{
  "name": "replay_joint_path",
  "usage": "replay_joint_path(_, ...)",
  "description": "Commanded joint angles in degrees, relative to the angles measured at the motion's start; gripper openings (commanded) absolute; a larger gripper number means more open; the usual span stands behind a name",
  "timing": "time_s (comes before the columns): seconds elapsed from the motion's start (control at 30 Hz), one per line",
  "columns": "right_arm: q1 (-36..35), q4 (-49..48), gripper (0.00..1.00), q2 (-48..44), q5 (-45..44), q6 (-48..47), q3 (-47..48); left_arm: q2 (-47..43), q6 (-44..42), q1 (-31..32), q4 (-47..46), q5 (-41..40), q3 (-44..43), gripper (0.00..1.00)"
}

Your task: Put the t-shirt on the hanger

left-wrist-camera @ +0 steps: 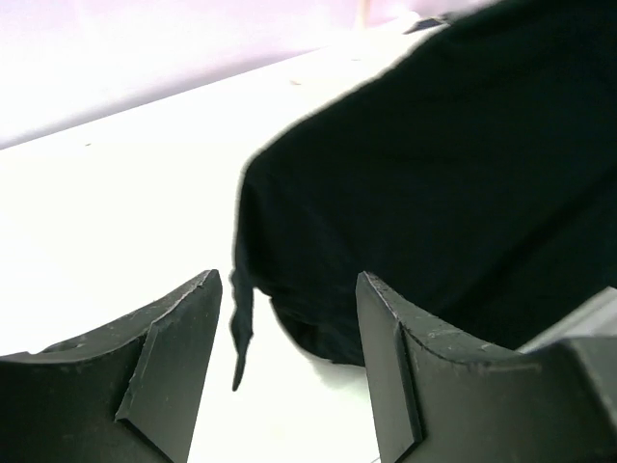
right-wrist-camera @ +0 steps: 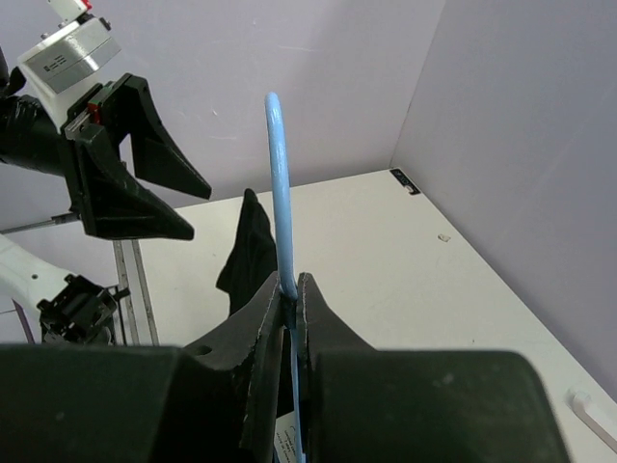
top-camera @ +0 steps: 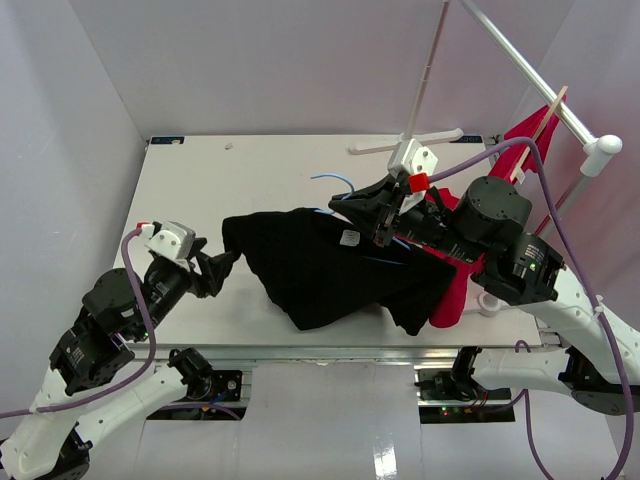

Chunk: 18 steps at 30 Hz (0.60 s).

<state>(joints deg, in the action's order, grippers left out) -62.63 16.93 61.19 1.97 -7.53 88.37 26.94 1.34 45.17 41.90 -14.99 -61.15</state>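
The black t-shirt [top-camera: 330, 268] hangs in the air over the table, on the hanger my right gripper holds, its white neck label [top-camera: 350, 238] facing up. The light-blue hanger [top-camera: 335, 182] pokes its hook out behind the shirt, and thin wire shows over the cloth. My right gripper [top-camera: 384, 236] is shut on the hanger [right-wrist-camera: 278, 174] wire, the jaws pinching it at my right gripper [right-wrist-camera: 292, 282]. My left gripper [top-camera: 222, 268] is open at the shirt's left sleeve. In the left wrist view the t-shirt [left-wrist-camera: 434, 183] fills the space ahead of my left gripper [left-wrist-camera: 289, 280], and a loose flap hangs between the fingers, ungripped.
A red shirt [top-camera: 455, 290] hangs at the table's right, partly hidden by my right arm, on a wooden hanger [top-camera: 543, 125] from the white rack rod [top-camera: 530, 72]. The rack's base [top-camera: 405, 147] stands at the back. Walls close in the table.
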Motion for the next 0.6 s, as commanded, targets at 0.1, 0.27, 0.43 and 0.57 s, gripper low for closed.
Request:
replay_joint_path(0.1,0.1,-3.6,0.08,-3.3,2.8,1.7,2.2,0.3,-4.0,0.1,-2.6,-6.3,2.2,0.69)
replay_joint_path(0.27,0.1,-4.7,0.08,-4.8,3.6,2.5,1.3,-0.9,-5.2,0.1,-4.2,2.0,4.6,0.67)
replay_joint_path(0.43,0.1,-5.4,0.08,-5.9,4.6,2.8,0.9,-0.5,-5.2,0.1,-4.2,5.6,5.4,0.14)
replay_joint_path(0.57,0.1,-5.5,0.08,-6.6,2.8,2.2,0.8,-0.4,-4.3,0.1,-3.6,0.5,5.3,0.00)
